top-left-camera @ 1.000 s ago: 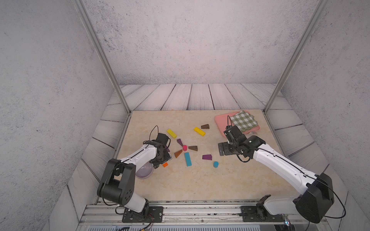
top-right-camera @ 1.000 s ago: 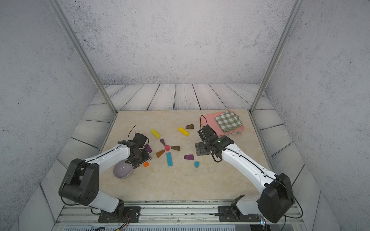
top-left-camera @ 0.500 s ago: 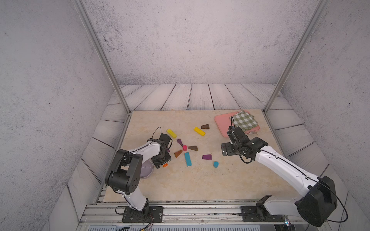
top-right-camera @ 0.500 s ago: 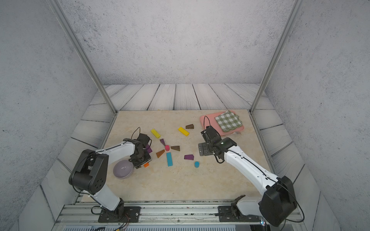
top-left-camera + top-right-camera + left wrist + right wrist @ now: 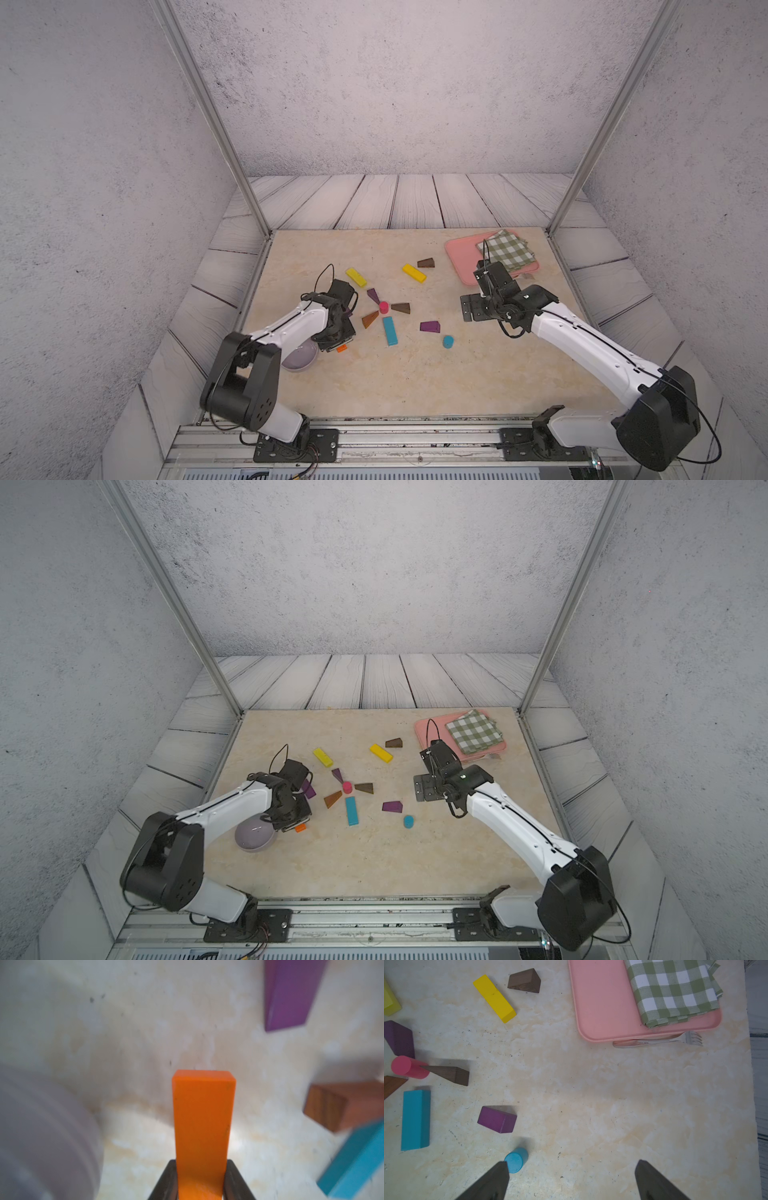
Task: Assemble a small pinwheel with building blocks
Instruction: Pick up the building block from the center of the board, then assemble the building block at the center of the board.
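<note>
My left gripper (image 5: 201, 1180) is shut on an orange bar (image 5: 203, 1118), its fingers against both long sides. In a top view the orange bar (image 5: 341, 348) sits low over the table beside the lilac bowl. A pink cylinder (image 5: 383, 307) has a purple wedge (image 5: 373, 295), a dark brown wedge (image 5: 401, 308) and a reddish-brown wedge (image 5: 369, 319) around it, with a teal bar (image 5: 390, 331) just below. My right gripper (image 5: 571, 1178) is open and holds nothing. It hovers right of a blue cylinder (image 5: 516, 1160) and a loose purple wedge (image 5: 497, 1119).
The lilac bowl (image 5: 299, 359) lies under my left forearm. A pink tray (image 5: 461, 253) with a checked cloth (image 5: 505, 249) sits at the back right, and a fork (image 5: 660, 1041) lies along its edge. Two yellow bars (image 5: 356, 277) (image 5: 414, 273) and a brown wedge (image 5: 426, 262) lie further back.
My left gripper's jaws have closed onto the orange bar. The left arm's elbow has swung in towards the table and back out again. The right gripper has drifted slightly to the right.
</note>
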You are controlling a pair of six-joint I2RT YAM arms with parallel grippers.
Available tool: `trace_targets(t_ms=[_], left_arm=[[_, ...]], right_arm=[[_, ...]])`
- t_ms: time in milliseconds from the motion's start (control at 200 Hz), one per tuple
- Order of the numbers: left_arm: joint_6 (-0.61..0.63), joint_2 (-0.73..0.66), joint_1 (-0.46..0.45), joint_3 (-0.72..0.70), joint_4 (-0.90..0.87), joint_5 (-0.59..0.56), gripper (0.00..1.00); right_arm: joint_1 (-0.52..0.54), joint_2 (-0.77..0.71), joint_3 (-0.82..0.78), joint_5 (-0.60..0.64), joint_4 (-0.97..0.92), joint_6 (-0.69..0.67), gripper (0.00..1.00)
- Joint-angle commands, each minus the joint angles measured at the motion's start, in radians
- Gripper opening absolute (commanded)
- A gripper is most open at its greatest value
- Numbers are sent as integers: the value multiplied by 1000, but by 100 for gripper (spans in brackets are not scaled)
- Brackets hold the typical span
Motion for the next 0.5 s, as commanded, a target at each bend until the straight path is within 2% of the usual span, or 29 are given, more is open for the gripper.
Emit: trace_targets(t_ms=[0,90,205,340,495], left_arm=[[-44,-131,-124,-16,-123,-9,21],[-146,-201,-256,-28,-155,-21,21],[-282,-221,-415,-49,-73,-23,21],[-338,-79,-536,7,10,-15,23],[-335,122,-579,76,98,28,23]], right_arm=[[-9,-1,-6,11,4,-3,99],[-12,6,0,15,-5,-2,99],[-14,-4,-8,28,7,-2,99],[-16,-5,-20,48,24,-4,99],[-19,7,-28,47,21,-4,99]])
